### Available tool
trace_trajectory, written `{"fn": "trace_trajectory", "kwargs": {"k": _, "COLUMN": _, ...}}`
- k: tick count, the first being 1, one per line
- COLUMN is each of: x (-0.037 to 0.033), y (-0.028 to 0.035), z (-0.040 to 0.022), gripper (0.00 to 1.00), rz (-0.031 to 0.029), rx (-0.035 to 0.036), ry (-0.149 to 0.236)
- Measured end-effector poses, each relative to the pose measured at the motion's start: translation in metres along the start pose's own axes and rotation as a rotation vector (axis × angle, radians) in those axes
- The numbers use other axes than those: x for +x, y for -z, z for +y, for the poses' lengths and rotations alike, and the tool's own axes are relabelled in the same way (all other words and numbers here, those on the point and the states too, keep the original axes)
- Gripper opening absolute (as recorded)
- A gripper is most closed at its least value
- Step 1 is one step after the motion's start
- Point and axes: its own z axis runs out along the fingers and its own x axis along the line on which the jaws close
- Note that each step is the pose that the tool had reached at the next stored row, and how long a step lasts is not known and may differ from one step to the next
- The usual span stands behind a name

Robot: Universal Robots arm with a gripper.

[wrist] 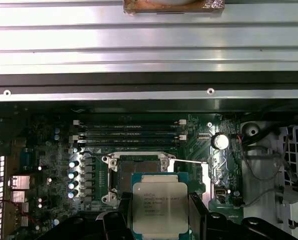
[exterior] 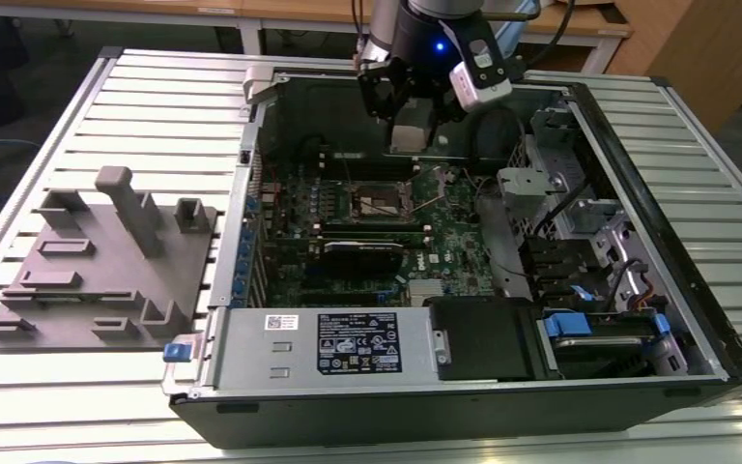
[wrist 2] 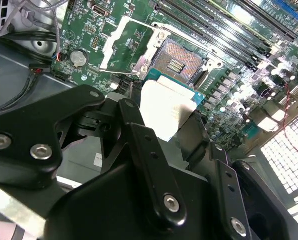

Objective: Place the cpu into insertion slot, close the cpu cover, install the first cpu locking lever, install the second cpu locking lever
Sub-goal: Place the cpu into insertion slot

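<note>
While the arm hangs over the open computer case (exterior: 474,387), its gripper (exterior: 413,133) is clamped on the cpu (wrist: 158,206). In the first wrist view the chip sits flat between the two dark fingers (wrist: 198,216), one pressing on each of two opposite edges, with its silver-grey top facing the camera. In the second wrist view the cpu (wrist 2: 164,107) shows as a pale, glare-washed square poking out beyond the black finger links.

The insertion slot (wrist 2: 181,60) lies just past the chip's free edge, with its dark, copper-flecked centre uncovered. The chip is raised off the green board (wrist 2: 89,30) and is not seated. In the first wrist view it overlaps one edge of the slot (wrist: 139,170). A thin silvery rod (wrist: 188,161) runs along one side of the socket frame.

The cpu cover (wrist 2: 111,47) is flipped open, lying beside the slot with green board showing through its window.

In the exterior view the gripper hovers above the slot (exterior: 382,201), towards the case's far wall. The case rests on a slatted table (exterior: 680,155), and a grey fixture (exterior: 100,261) sits well apart on the exterior view's left.
</note>
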Motion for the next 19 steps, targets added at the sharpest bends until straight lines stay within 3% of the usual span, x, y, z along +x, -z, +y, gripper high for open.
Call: {"fn": "trace_trajectory", "kwargs": {"k": 19, "x": -0.0001, "y": -0.0051, "z": -0.0005, "gripper": 0.54, "rz": 0.0, "rx": -0.0004, "ry": 0.0}}
